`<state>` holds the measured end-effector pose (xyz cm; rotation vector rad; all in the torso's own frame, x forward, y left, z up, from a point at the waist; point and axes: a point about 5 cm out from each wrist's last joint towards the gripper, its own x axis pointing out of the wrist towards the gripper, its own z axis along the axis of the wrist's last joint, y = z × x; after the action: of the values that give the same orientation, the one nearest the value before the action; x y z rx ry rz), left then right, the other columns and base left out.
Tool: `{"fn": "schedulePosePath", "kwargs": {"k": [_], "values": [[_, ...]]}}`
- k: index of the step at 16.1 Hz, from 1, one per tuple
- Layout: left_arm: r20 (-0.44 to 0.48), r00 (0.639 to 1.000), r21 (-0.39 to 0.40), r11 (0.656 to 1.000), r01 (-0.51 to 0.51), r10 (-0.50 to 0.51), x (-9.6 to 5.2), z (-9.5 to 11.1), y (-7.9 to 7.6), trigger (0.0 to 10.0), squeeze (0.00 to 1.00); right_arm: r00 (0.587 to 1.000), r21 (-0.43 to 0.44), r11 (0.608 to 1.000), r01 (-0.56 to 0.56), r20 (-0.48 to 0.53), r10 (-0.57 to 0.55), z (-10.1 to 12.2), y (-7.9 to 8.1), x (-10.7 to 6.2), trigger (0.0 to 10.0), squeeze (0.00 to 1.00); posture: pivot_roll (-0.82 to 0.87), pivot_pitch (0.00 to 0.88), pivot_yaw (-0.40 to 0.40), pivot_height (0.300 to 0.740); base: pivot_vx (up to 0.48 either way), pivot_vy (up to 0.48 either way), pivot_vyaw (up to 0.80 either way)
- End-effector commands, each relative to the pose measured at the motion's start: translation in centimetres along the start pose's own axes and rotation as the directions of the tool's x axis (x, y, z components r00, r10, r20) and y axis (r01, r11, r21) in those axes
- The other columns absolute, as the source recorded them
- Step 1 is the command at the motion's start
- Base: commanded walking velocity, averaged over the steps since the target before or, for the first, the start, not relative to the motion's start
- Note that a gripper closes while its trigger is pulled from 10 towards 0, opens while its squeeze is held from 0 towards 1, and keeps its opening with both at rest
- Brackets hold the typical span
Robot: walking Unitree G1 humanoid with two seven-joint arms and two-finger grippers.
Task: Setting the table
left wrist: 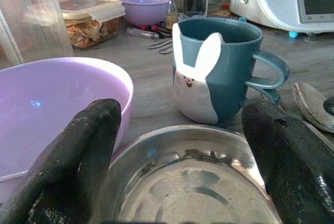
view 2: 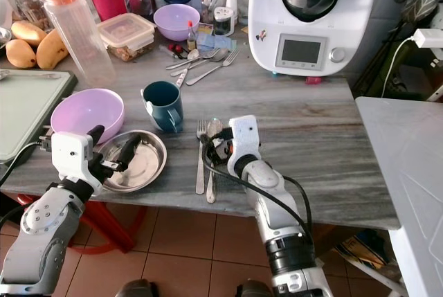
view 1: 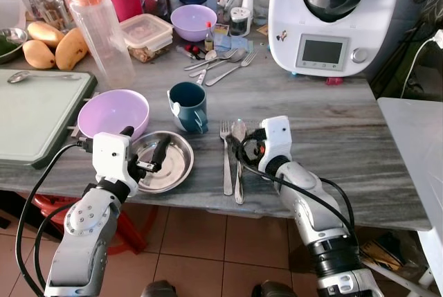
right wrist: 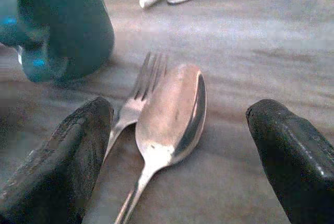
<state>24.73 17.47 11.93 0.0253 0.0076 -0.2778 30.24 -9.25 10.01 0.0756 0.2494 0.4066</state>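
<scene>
Left tool (view 1: 143, 150): fingers spread, released, over the steel plate (view 1: 173, 165).
Right tool (view 1: 243, 146): fingers apart, empty, straddling fork (view 1: 225, 155) and spoon (view 1: 239, 151).
Tabletop (view 1: 325, 124): teal mug (view 1: 188, 106) beside lilac bowl (view 1: 114, 112).

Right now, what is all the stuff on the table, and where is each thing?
Steel plate: 1, silver, front edge.
Bowls: 2, lilac; near bowl beside plate, far bowl at back.
Mug: 1, teal, behind plate.
Fork and spoon: 1 each, silver, right of plate.
Bottle: 1, clear, orange cap, back left.
Mangoes: yellow, far left.
Kitchen machine: 1, white, back right.
Left gripper: open, over plate.
Right gripper: open, over cutlery.
</scene>
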Motion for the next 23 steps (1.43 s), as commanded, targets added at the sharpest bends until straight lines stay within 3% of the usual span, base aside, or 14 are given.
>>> {"fn": "schedulePosePath", "kwargs": {"k": [1, 6, 7, 13, 23], "values": [[0.004, 1.0, 0.008, 1.0, -0.002, 0.002, 0.1, 0.1, 0.1, 10.0, 0.0, 1.0, 0.01, 1.0, -0.011, 0.027, 0.011, 0.5, 0.1, -0.2, 10.0, 1.0, 0.04, 0.045, 0.032, 0.74, 0.0, 0.0, 0.0], [0.007, 1.0, 0.01, 1.0, 0.001, -0.001, 0.2, 0.1, 0.1, 10.0, 0.0, 0.999, -0.01, 1.0, 0.008, 0.044, -0.008, 0.5, -0.1, -1.1, 10.0, 1.0, 0.04, 0.034, 0.029, 0.74, 0.0, 0.0, 0.0], [0.006, 1.0, 0.01, 1.0, -0.001, 0.001, 0.2, 0.1, 0.1, 10.0, 0.0, 1.0, -0.01, 1.0, 0.017, 0.013, -0.017, -0.1, -0.2, -2.1, 10.0, 1.0, 0.04, 0.034, 0.028, 0.74, 0.0, 0.0, 0.0], [0.005, 1.0, 0.01, 1.0, 0.005, -0.005, 0.2, 0.0, 0.2, 10.0, 0.0, 0.987, 0.021, 0.995, 0.102, -0.131, -0.099, -2.7, -1.5, -4.3, 10.0, 1.0, 0.03, 0.035, 0.034, 0.74, 0.0, 0.0, 0.0], [0.003, 1.0, 0.012, 1.0, 0.003, -0.003, 0.2, 0.1, 0.2, 10.0, 0.0, 0.974, 0.015, 0.987, 0.162, -0.161, -0.158, -2.4, -3.6, -4.7, 10.0, 1.0, 0.03, 0.039, 0.036, 0.74, 0.0, 0.0, 0.0]]}}
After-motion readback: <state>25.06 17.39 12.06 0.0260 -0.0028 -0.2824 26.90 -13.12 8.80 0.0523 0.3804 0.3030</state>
